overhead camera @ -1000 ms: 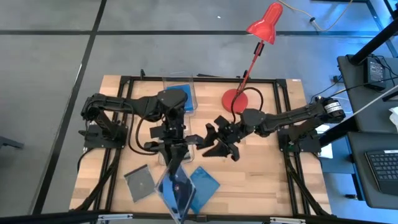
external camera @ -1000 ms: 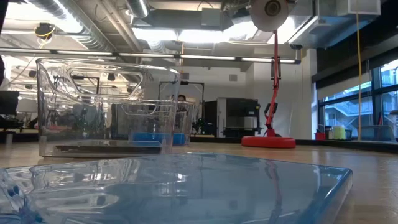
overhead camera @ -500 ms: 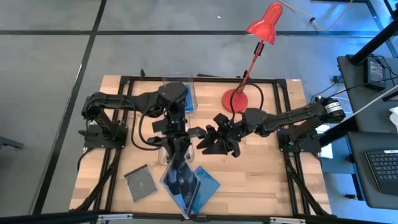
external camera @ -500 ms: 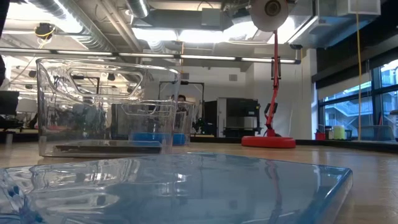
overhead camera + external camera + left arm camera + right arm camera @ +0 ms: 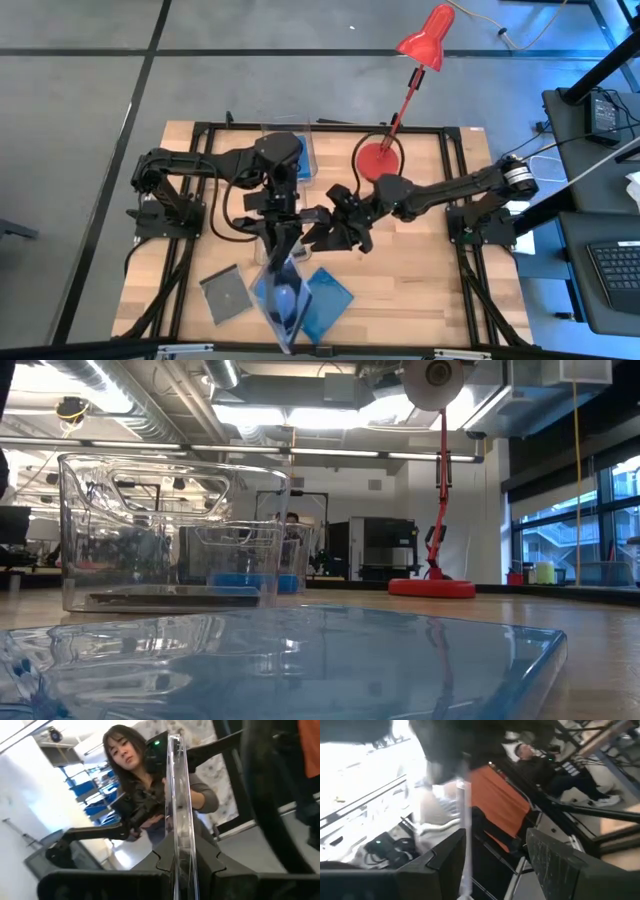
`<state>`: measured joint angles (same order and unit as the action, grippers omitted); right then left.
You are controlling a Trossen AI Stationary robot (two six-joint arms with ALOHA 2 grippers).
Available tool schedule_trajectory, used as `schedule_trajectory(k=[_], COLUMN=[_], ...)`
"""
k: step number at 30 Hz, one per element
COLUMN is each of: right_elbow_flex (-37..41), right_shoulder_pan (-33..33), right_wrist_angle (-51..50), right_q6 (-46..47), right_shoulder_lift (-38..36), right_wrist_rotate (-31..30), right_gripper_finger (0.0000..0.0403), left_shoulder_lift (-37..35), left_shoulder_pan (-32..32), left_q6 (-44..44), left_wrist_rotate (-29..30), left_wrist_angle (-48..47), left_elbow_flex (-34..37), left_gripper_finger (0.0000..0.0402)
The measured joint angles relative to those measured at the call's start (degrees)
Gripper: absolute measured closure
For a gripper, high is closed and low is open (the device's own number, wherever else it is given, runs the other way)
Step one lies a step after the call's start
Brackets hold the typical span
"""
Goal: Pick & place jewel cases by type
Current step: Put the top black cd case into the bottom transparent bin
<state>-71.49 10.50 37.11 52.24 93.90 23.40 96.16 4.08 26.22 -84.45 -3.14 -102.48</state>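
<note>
My left gripper (image 5: 279,238) is over the table's middle, shut on a clear bluish jewel case (image 5: 280,300) with reflections showing in it. In the left wrist view that case (image 5: 181,815) shows edge-on. My right gripper (image 5: 322,232) is open, close on the right of the left gripper. In its wrist view a clear edge (image 5: 464,825) stands beside one finger (image 5: 445,862); whether they touch I cannot tell. A solid blue case (image 5: 332,295) and a grey case (image 5: 222,296) lie flat near the table's near edge. My left gripper pinches the clear case between its two fingers (image 5: 161,870) at one edge (image 5: 181,862), one finger on each flat face. The case is lifted clear of the table and sticks out past the fingers toward the near edge, raised toward the high camera.
A clear bin (image 5: 292,150) with blue cases stands at the far edge; in the low view a clear bin (image 5: 165,530) holds a dark case. A red lamp base (image 5: 378,160) is at far right. A person (image 5: 135,780) shows beyond the table.
My right gripper has moved toward the table's left, closing in on the left gripper and the held case. The left gripper has drawn slightly toward the far edge, and the held case has swung a little, its free end moving right and then back left.
</note>
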Motion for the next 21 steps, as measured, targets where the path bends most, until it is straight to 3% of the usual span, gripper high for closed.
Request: schedule_trajectory(k=[8,15,21], right_elbow_flex=[-5.05,-6.03,-6.03], right_shoulder_pan=[0.24,0.22,0.20], right_wrist_angle=[-3.28,-3.94,-5.75], right_q6=[-2.59,-1.74,-1.94], right_shoulder_lift=[2.49,3.30,3.29], right_wrist_rotate=[2.87,9.63,6.91], right_gripper_finger=[0.0192,0.0192,0.0192], left_shoulder_lift=[0.00,-0.28,-0.39], left_shoulder_pan=[0.76,0.80,0.09], left_q6=[-3.09,-22.31,-20.61], left_wrist_rotate=[-0.80,-1.17,-3.57], left_wrist_angle=[3.07,11.97,16.37], left_elbow_flex=[0.00,-0.13,-0.22], left_gripper_finger=[0.0373,0.0373,0.0373])
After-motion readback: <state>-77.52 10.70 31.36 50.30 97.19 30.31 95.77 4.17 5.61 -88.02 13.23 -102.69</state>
